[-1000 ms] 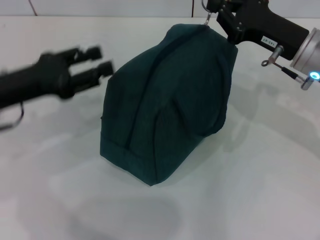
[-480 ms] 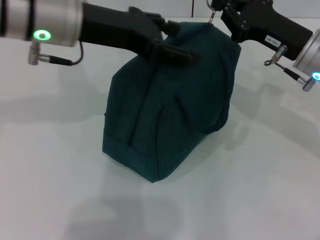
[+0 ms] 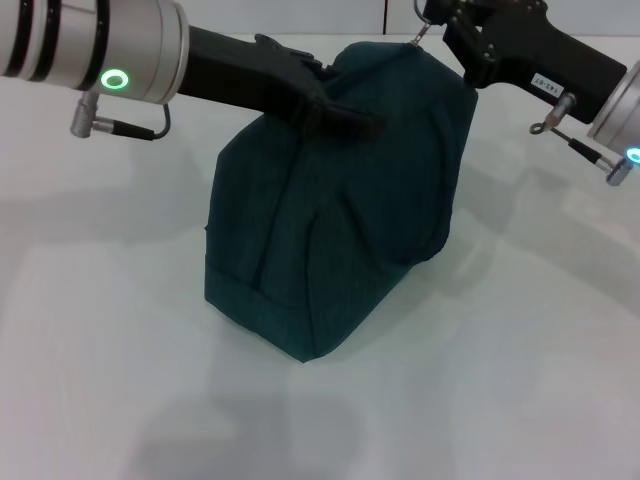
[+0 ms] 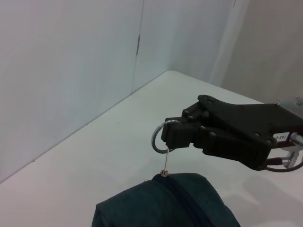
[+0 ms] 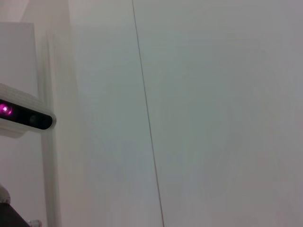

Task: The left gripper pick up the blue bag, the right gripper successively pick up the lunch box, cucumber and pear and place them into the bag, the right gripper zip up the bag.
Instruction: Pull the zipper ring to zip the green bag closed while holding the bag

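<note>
One blue bag (image 3: 330, 220) zipped, contents hidden | right tool (image 4: 166, 137) pinching zip ring (image 4: 158, 137)

A white bench (image 3: 110, 330) carried only the blue bag (image 3: 330, 220), which stood upright below and between both arms' jaws.

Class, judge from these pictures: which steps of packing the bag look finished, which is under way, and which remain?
Done: no food in sight; the bag looks zipped shut. Under way: the right claw grips the zip ring at the bag's far end, while the left claw is open at the bag's top. Left: letting go.
</note>
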Robot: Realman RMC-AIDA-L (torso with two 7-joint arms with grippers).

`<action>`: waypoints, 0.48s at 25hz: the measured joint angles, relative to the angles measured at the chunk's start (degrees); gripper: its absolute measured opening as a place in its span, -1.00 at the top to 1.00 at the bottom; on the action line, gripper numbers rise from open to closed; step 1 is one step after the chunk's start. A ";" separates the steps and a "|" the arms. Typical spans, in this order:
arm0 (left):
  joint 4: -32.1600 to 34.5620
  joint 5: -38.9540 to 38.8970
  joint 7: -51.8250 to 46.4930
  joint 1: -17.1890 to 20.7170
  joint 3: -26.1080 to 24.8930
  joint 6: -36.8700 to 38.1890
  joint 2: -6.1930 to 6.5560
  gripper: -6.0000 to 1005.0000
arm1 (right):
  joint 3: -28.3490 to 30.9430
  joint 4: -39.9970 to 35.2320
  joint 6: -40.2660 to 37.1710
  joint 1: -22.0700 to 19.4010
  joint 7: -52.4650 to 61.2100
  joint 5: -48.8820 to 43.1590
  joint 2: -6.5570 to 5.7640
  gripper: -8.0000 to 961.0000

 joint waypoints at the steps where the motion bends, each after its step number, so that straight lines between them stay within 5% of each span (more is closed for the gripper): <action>1: 0.08 0.00 0.24 0.08 0.00 -0.01 -0.01 -0.63 | 0.00 0.00 -0.04 -0.05 0.00 0.00 0.00 0.86; 12: -0.04 0.25 0.63 -0.01 0.95 0.02 -0.03 0.19 | 0.08 -0.01 -0.25 -0.38 0.00 0.03 0.00 0.85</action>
